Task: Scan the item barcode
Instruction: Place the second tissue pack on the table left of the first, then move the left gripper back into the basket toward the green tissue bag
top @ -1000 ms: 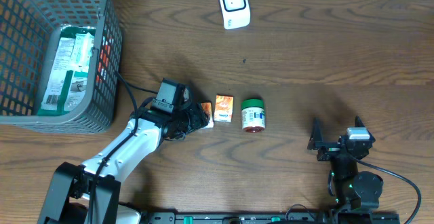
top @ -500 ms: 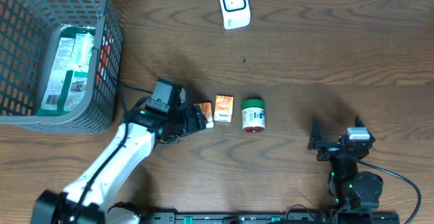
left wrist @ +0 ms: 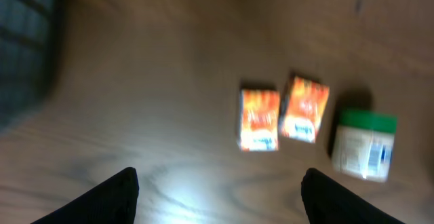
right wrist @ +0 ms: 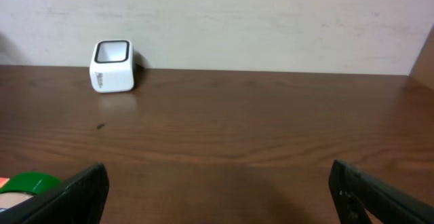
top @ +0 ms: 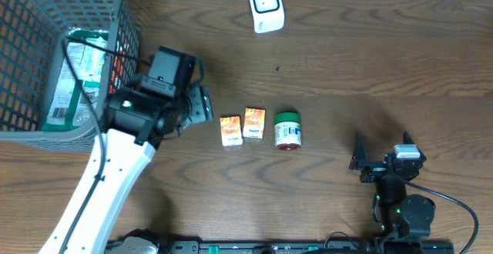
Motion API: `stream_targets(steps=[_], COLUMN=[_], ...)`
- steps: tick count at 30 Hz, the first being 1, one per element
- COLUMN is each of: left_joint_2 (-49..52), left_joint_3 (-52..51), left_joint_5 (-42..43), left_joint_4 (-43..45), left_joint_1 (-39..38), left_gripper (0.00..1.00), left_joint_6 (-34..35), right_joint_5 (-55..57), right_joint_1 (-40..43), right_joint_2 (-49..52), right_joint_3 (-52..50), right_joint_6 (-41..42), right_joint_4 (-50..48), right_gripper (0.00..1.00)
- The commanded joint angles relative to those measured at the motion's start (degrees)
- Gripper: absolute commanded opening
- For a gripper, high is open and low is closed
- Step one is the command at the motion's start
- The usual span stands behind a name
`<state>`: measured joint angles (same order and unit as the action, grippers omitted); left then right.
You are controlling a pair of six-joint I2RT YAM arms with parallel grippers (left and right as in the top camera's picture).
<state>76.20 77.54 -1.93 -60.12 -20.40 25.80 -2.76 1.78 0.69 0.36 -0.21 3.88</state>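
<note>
Two small orange boxes (top: 230, 130) (top: 254, 123) lie side by side on the wooden table, with a green-lidded jar (top: 287, 130) just to their right. The white barcode scanner (top: 266, 6) stands at the far edge. My left gripper (top: 202, 105) hovers to the left of the boxes, open and empty. In the left wrist view, which is blurred, both boxes (left wrist: 259, 119) (left wrist: 304, 108) and the jar (left wrist: 362, 146) lie ahead of the spread jaws (left wrist: 218, 180). My right gripper (top: 383, 148) rests open near the front right, and its wrist view shows the scanner (right wrist: 112, 66) far off.
A grey wire basket (top: 77, 131) holding packaged goods stands at the left edge, close behind my left arm. A cable runs from the basket side along the left arm. The green lid of the jar (right wrist: 27, 183) shows at the lower left of the right wrist view.
My left gripper opened and let go of the left orange box, leaving it beside the other box. The arm then rose and drew back to the left, toward the basket. The right arm stayed still.
</note>
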Motion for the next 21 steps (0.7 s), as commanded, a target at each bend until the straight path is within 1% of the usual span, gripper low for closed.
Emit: stream_targets(steps=[1, 4, 7, 11, 14, 18, 21], left_joint_2=[-0.68, -0.66, -0.63, 0.22, 0.92, 1.31, 3.06], left_joint_3=[6.27, 10.64, 15.85, 23.98, 28.57, 28.83, 28.83], left_joint_5=[-9.73, -10.75, -10.75, -10.71, -10.78, -10.75, -10.75], left_joint_4=[-1.25, -1.38, -1.36, -1.86, -2.05, 3.26, 5.03], left_joint_1=[1.25, 4.0, 8.5, 16.79, 23.3, 31.08, 34.36], left_gripper=[0.78, 0.78, 0.78, 0.78, 0.78, 0.78, 0.78], left_joint_6=[-3.23, -4.35, -5.86, -8.22, -8.24, -8.22, -8.24], right_joint_5=[0.35, 0.35, 0.35, 0.33, 0.33, 0.35, 0.35], right_joint_1=[-0.74, -0.74, -0.74, -0.74, -0.74, -0.74, -0.74], right_joint_2=[-0.31, -0.31, -0.31, -0.31, -0.31, -0.31, -0.31], right_joint_3=[-0.07, -0.07, -0.07, -0.04, -0.04, -0.04, -0.07], right_joint_6=[0.39, 0.37, 0.37, 0.37, 0.37, 0.37, 0.37], right_joint_4=[0.22, 0.22, 0.22, 0.22, 0.22, 0.22, 0.24], right_gripper=[0.99, 0.99, 0.99, 0.99, 0.99, 0.99, 0.99])
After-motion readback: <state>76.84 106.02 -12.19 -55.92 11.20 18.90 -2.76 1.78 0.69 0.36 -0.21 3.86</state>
